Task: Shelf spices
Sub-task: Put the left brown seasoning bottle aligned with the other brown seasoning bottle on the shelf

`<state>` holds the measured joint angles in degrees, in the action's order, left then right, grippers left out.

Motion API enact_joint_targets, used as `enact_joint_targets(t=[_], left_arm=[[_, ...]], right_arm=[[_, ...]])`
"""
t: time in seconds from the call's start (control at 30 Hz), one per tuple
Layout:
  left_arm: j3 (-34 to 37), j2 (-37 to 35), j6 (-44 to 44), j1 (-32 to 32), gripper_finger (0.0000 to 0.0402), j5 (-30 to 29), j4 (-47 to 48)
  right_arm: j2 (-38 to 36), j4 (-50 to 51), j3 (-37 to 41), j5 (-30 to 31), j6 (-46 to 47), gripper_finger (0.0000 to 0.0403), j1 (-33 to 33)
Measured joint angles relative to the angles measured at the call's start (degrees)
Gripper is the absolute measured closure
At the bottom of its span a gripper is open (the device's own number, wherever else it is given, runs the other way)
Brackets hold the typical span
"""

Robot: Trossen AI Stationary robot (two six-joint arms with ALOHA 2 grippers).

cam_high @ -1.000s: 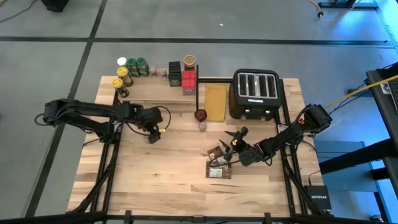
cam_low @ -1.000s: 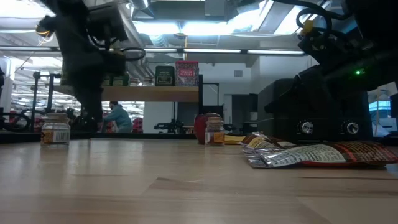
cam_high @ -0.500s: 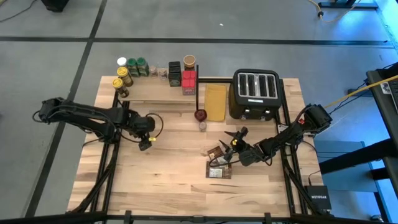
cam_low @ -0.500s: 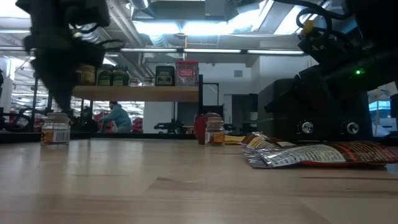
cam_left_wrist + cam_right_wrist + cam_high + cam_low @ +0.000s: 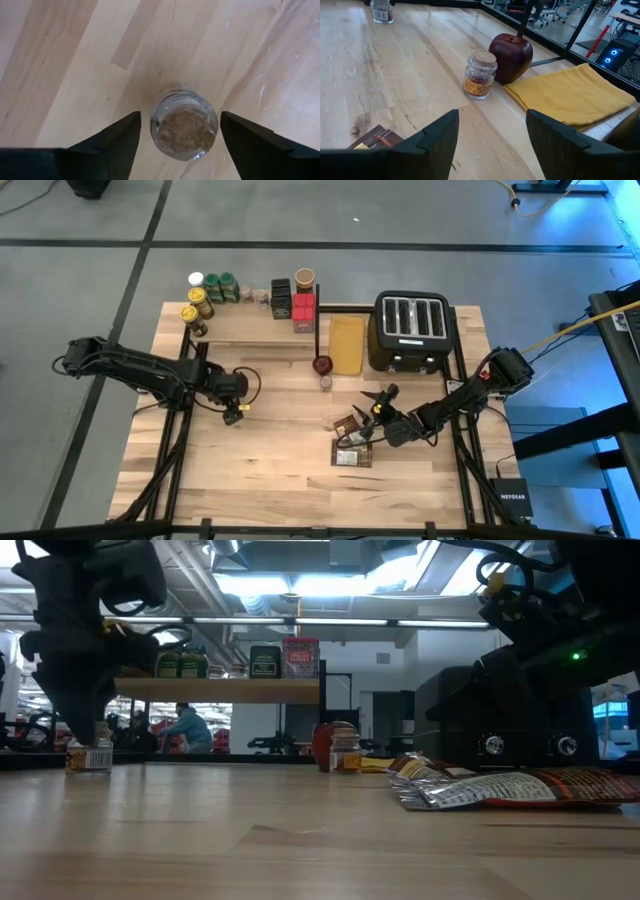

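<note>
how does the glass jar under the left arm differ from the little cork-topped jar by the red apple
The clear glass jar has a cork lid, and the small cork-stoppered jar is closed too. The first jar stands alone on bare tabletop between the left gripper jaws; the other jar sits right beside the dark red apple, ungripped. Both stand upright on the table, not the shelf.

Robotics lab / test hall w/ a mock kitchen setup. Butcher-block tabletop point(image 5: 260, 470) sits on bare grey concrete floor point(image 5: 420, 215) w/ dark seam lines. Netgear box point(image 5: 513, 500) on floor by table's right side, cables nearby. Low view: exposed ceiling ducts point(image 5: 300, 600) + strip lights, person point(image 5: 187, 727) seated at far workstation. Office chairs point(image 5: 547, 7) beyond glass partition. Kitchen props include black toaster point(image 5: 411, 330), yellow cloth point(image 5: 572, 92), red apple point(image 5: 510, 57).
</note>
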<state>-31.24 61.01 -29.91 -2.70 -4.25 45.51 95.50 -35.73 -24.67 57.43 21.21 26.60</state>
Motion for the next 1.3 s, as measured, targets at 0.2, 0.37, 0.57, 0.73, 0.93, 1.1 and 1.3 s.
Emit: enact_joint_targets(t=[0.2,0.37,0.57,0.73,0.93,1.1,1.3], left_arm=[[0.9,0.0,-0.9,0.0,0.0183,0.0,-1.4],[0.8,0.1,-0.8,0.1,0.0238,-0.2,-1.8],[-1.1,0.2,-1.6,0.1,0.0238,-1.0,-1.1],[-7.9,0.2,-2.0,1.0,0.0235,-2.5,0.3],[-21.4,0.3,2.1,4.8,0.0236,-9.6,8.0],[-32.2,1.5,8.8,11.0,0.0234,-17.5,12.4],[-39.7,6.9,17.4,23.9,0.0233,-18.0,12.9]], right_arm=[[0.0,0.0,0.0,0.0,0.0,0.0166,0.0],[0.0,0.0,0.0,0.0,0.0,0.0166,0.0],[0.0,0.0,0.0,0.0,0.0,0.0166,0.0],[0.0,0.0,0.0,0.6,0.0,0.0166,0.0],[0.0,0.0,0.0,0.9,0.0,0.0166,0.0],[0.0,0.0,0.0,0.9,0.0,0.0166,0.0],[0.0,0.0,0.0,0.9,0.0,0.0166,0.0]])
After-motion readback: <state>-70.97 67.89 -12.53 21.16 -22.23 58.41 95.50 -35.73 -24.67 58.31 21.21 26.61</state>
